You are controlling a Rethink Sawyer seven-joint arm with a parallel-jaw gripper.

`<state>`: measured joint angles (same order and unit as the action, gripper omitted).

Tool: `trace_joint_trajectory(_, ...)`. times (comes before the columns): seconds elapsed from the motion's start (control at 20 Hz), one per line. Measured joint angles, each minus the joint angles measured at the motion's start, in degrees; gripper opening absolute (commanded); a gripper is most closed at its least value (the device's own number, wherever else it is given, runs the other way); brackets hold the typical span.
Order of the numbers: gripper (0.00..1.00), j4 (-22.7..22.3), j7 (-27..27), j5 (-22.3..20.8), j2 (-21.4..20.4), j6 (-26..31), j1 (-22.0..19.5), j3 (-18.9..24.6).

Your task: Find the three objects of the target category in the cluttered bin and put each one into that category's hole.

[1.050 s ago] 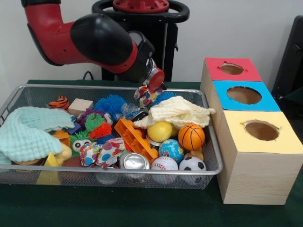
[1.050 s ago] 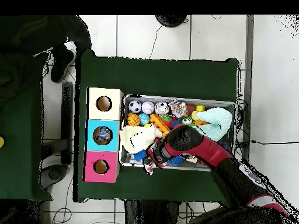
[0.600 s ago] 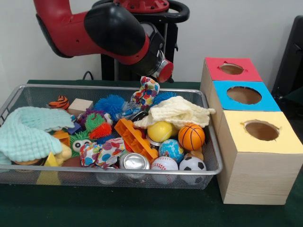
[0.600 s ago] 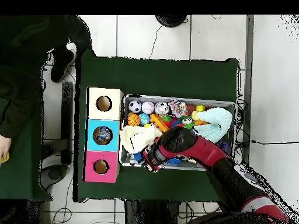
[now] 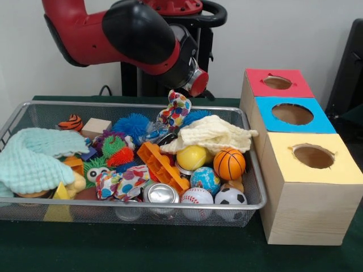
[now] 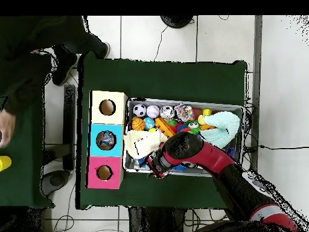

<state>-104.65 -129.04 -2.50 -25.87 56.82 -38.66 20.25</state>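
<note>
A cloth with coloured dots (image 5: 176, 109) stands up on the clutter at the far side of the wire bin (image 5: 130, 104). My gripper (image 5: 182, 96) is open close to its top. In the overhead view the gripper (image 6: 158, 169) sits over the bin's edge (image 6: 181, 101) nearest the robot. A second dotted cloth (image 5: 122, 182), a cream cloth (image 5: 212, 133) and a mint cloth (image 5: 34, 156) lie in the bin. To the right stand the red box (image 5: 278, 83), blue box (image 5: 292, 113) and yellow box (image 5: 312, 156), each with a round hole.
The bin also holds a basketball (image 5: 229, 164), a yellow ball (image 5: 191, 157), a globe ball (image 5: 205, 179), an orange block (image 5: 161, 166), a can (image 5: 160, 194) and spiky toys. A person (image 6: 42, 36) stands at the overhead view's left, one hand (image 6: 6, 124) at the edge.
The arm rose and shifted towards the boxes, leaving the dotted cloth on the clutter. Over the last half second it barely moved. The person at the left shifted.
</note>
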Motion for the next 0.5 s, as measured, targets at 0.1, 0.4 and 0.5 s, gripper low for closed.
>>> trace_joint_trajectory(0.1, 1.00, 0.0, 0.0, -0.2, -0.2, 0.0, 0.2, 0.0)
trace_joint_trajectory(0.4, 1.00, 0.8, 0.0, -5.1, -1.4, -1.8, 2.9, -0.7)
trace_joint_trajectory(0.5, 1.00, 1.7, 0.0, -8.9, -2.1, -4.8, 5.4, -1.6)
